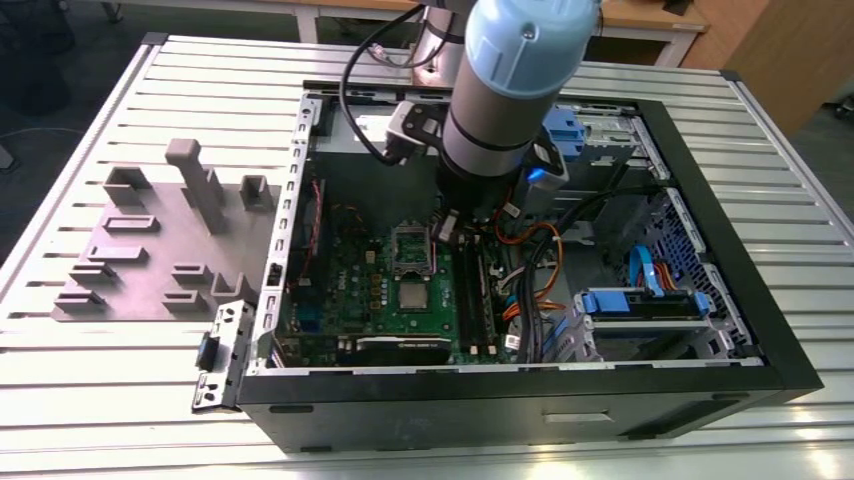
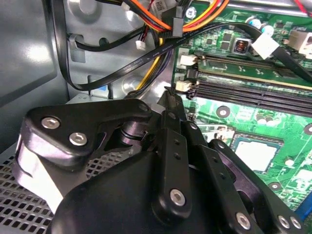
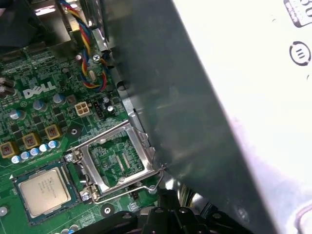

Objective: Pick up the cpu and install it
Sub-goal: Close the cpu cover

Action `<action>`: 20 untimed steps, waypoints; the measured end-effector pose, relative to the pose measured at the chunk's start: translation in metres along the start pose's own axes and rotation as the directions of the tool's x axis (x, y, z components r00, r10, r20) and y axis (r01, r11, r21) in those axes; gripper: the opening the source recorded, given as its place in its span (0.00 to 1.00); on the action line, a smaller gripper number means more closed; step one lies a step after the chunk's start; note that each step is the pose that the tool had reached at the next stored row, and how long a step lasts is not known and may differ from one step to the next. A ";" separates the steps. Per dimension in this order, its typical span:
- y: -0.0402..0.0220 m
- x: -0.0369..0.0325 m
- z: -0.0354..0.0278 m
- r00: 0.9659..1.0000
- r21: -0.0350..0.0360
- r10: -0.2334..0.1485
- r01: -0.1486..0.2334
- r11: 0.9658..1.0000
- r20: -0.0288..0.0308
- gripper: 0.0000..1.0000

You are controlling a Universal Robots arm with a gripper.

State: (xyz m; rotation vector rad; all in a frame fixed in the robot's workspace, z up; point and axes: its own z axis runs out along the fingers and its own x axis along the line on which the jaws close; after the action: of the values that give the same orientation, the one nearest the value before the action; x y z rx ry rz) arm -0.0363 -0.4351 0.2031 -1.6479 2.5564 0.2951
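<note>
Arm: reaching down into the open computer case (image 1: 747, 370), which is sitting on the slatted tabletop (image 1: 80, 400).
Pincer (image 2: 168, 97): hanging over the green board (image 3: 29, 63) near the memory slots (image 2: 253, 87) in the second wrist view; fingers drawn together to a point, clenched on nothing as far as I can see.
Chip (image 3: 45, 187): lying flat w/ metal top up, seated in its frame on the board in the first wrist view; also showing at (image 1: 414, 296) and (image 2: 256, 155).
Bracket (image 3: 114, 158): standing open just beside the chip, wire lever out.
Chip vs pincer: apart, not touching; chip sitting lower on the board than the pincer tip.
Risk: cables (image 2: 161, 22) crowding the approach, could be snagging the arm; an off-centre grab could be tilting the chip, bending contacts.
</note>
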 end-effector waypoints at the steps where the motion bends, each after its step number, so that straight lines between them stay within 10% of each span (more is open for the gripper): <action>1: 0.0004 -0.0006 0.0005 1.000 0.000 0.000 0.000 1.000 0.000 0.11; 20: 0.0059 0.0019 0.0050 1.000 0.000 0.001 -0.001 1.000 -0.001 0.11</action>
State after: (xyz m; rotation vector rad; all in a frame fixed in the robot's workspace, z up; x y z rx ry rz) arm -0.0426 -0.4334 0.1986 -1.6473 2.5573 0.2942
